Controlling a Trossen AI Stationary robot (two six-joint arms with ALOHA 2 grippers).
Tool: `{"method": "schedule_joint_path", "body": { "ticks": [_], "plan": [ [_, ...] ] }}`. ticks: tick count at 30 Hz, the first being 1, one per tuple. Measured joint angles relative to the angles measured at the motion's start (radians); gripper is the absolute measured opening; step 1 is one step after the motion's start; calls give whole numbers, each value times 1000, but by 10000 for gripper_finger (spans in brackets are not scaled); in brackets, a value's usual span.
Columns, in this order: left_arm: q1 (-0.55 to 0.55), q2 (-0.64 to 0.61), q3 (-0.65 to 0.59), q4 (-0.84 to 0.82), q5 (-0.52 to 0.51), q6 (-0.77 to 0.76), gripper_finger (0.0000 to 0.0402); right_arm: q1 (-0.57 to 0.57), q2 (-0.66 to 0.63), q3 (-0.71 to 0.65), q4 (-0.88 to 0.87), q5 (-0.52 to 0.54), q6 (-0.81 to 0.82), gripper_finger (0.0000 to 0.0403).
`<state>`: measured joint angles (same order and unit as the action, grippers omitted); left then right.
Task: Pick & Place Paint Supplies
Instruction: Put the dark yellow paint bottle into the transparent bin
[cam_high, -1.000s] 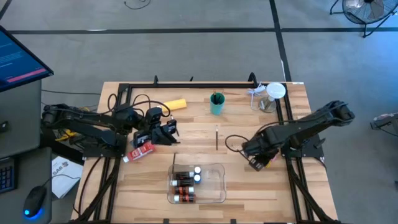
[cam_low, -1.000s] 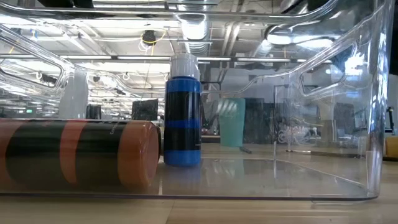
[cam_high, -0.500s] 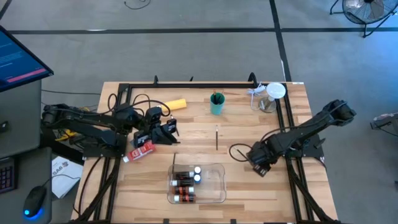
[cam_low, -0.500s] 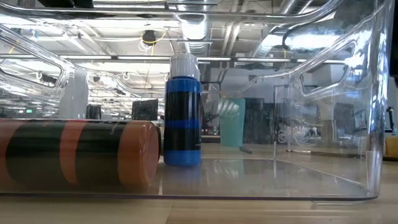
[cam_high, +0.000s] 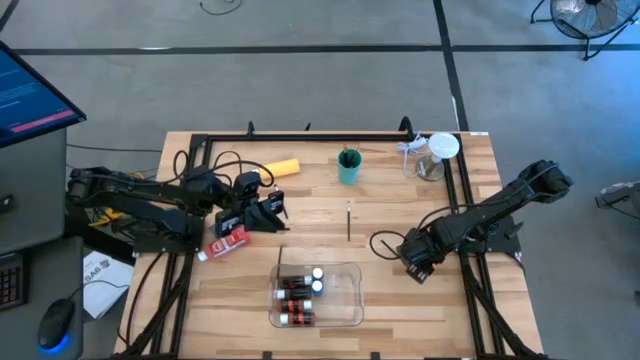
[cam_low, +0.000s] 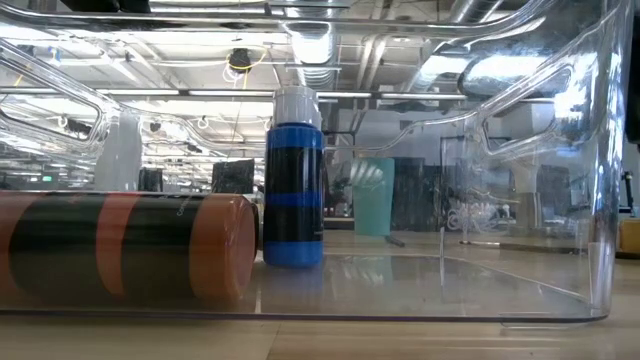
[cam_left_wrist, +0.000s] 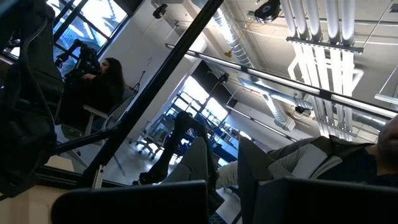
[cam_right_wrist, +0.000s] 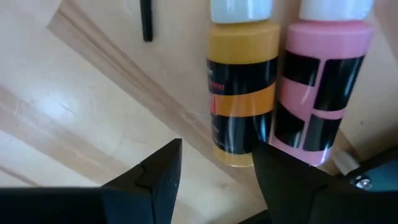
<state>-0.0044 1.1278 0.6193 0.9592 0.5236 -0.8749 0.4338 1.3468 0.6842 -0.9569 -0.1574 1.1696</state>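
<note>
The pale wooden table (cam_high: 400, 300) carries everything, with the clear rectangular plastic tray (cam_high: 345, 300) near its front edge serving as the collection bin: several white-capped paint bottles already lie in it, an orange-and-black one (cam_low: 120, 245) on its side and a blue-and-black one (cam_low: 293, 180) upright. The left gripper (cam_high: 268, 212) rests clenched and empty at the table's left, waiting beside a red paint tube (cam_high: 228, 242). The right gripper (cam_right_wrist: 214, 168) hovers low at the right side with its fingers spread, holding nothing, lined up on a yellow-orange bottle (cam_right_wrist: 241, 93) lying touching a pink bottle (cam_right_wrist: 323, 87) (the pair lie side by side, so only one fits between the fingers). A teal cup (cam_high: 349, 166) stands at the back; a thin dark brush (cam_high: 348, 222) lies mid-table, not yet collected.
</note>
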Motion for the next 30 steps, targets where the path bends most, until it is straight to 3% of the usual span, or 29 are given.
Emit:
{"method": "schedule_joint_path", "body": {
  "ticks": [14,22,30],
  "plan": [
    [24,0,0,-2,-2,0,2,-51,38,-3,28,81,-40,183],
    [24,0,0,-2,-2,-4,2,-73,181,2,110,29,-123,176],
    [24,0,0,-2,-2,-5,2,-71,195,28,122,3,-123,166]
  ]
}}
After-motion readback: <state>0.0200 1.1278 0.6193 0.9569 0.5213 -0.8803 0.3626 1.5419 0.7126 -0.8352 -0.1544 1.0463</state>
